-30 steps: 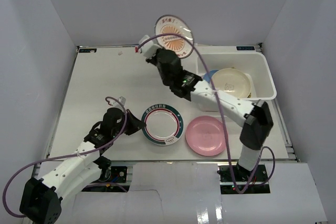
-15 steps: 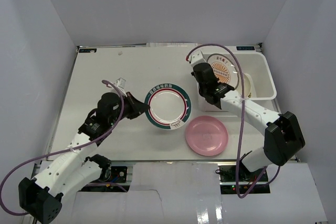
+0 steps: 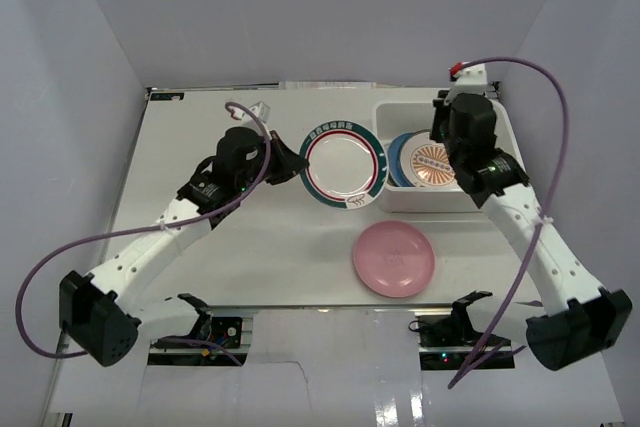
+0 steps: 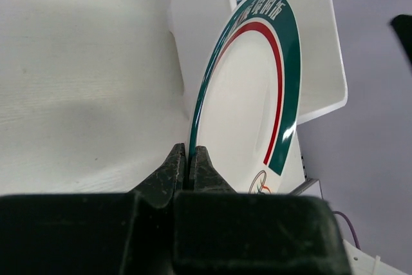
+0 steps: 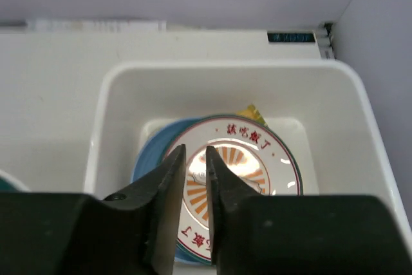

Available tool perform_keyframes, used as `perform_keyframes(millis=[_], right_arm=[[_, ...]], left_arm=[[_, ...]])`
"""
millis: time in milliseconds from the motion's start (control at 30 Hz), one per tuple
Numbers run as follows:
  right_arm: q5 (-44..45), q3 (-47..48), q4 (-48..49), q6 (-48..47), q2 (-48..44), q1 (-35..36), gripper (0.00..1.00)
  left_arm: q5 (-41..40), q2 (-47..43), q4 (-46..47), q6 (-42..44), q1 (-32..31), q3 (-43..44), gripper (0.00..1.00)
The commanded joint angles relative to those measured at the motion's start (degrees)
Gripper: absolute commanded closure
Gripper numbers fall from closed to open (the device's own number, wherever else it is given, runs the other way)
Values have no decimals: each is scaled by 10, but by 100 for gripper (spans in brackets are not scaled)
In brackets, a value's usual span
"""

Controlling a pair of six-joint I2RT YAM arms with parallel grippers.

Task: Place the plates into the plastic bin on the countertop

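The left gripper (image 4: 190, 159) is closed on the rim of the green-rimmed plate (image 4: 248, 94), which is held tilted in the air just left of the bin (image 3: 425, 107). Its green band carries white Chinese characters. At upper right, the right gripper (image 5: 196, 159) is slightly open and empty above the orange plate (image 5: 238, 159), which has red characters and lies in the bin. The pink plate (image 3: 393, 259) lies on the countertop (image 3: 200, 147).

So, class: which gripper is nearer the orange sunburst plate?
Right. The right gripper is moving high above the orange sunburst plate inside the bin; the left gripper is outside the bin's left wall, gripping the green-rimmed plate.
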Motion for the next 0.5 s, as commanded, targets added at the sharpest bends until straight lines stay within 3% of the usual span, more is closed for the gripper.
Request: perform_keyframes(millis=[0,67,233,433,467], right_arm=[[-62,35,13,81,-93,-24,81],[-77,12,30,96,-132,-25,92],[-200,-38,71,142,-229,-25,92],[-296,-152,87,200,-319,-25,82],[-322,-171,87,216,-340,-24,75]], left_arm=[[-34,62,49,9,-42,88,100],[-43,109,51,18,-76,128,100],[-72,283,59,33,-108,275,100],[-51,455,72,25,-116,436,100],[-21,470,70,27,-118,456,89]])
